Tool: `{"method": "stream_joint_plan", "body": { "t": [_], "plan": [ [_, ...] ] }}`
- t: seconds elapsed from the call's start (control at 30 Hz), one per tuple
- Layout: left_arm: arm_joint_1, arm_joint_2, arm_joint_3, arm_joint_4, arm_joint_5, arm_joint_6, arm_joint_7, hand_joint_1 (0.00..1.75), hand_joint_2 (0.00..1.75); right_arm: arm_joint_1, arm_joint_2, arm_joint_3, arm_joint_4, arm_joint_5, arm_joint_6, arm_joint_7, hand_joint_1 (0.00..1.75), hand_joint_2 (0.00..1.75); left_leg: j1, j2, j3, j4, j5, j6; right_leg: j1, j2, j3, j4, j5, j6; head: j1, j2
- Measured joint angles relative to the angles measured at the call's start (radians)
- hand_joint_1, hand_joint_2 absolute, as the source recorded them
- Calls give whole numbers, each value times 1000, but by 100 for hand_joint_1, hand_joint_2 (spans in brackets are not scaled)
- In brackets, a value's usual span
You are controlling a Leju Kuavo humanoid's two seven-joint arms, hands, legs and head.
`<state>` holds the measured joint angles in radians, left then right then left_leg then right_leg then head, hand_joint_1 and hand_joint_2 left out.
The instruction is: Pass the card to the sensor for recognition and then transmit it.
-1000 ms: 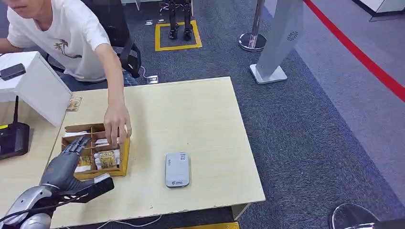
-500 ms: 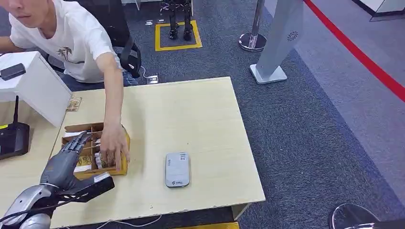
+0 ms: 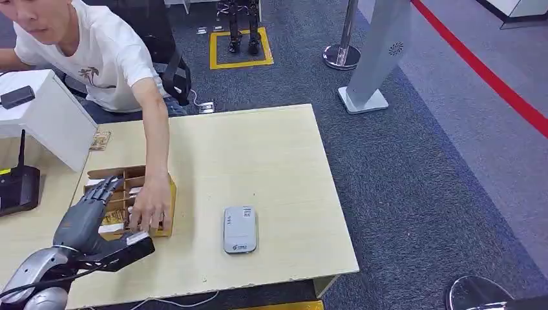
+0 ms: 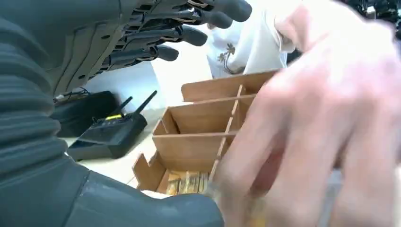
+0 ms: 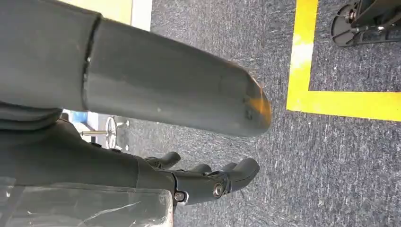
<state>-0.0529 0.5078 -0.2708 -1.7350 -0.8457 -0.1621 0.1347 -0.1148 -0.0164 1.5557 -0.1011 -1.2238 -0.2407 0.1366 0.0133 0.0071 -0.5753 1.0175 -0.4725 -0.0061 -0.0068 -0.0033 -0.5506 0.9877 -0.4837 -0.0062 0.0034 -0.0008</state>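
A wooden divided tray (image 3: 131, 172) stands on the left of the pale table (image 3: 258, 155), with cards (image 3: 112, 218) in its near compartments. My left hand (image 3: 85, 213) hovers over the tray's left side, fingers spread and holding nothing. A person's hand (image 3: 150, 205) reaches into the tray's near right compartment. The left wrist view shows my left hand (image 4: 94, 56) open above the tray (image 4: 203, 118), the cards (image 4: 187, 182), and the person's blurred hand (image 4: 326, 127) close by. The grey sensor (image 3: 240, 228) lies flat to the tray's right. My right hand (image 5: 142, 165) hangs empty over carpet.
A black router (image 3: 16, 187) and a white box (image 3: 48, 119) sit at the table's left. A loose card (image 3: 100, 140) lies behind the tray. The person leans over the far left corner. A stanchion base (image 3: 341, 56) and a white stand (image 3: 378, 58) are on the carpet beyond.
The person's hand has slid from the tray's middle toward its near right compartment. My left hand has stayed almost still over the tray.
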Motion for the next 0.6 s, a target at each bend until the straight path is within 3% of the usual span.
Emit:
{"method": "stream_joint_plan", "body": {
  "t": [0.6],
  "plan": [
    [-1,8,2,-12,0,-1,0,0,175,0,4,0,-1,0,0,0,0,175,0,0,0,0,0,0,0,0,0,0,0,0,0,0]
  ]
}}
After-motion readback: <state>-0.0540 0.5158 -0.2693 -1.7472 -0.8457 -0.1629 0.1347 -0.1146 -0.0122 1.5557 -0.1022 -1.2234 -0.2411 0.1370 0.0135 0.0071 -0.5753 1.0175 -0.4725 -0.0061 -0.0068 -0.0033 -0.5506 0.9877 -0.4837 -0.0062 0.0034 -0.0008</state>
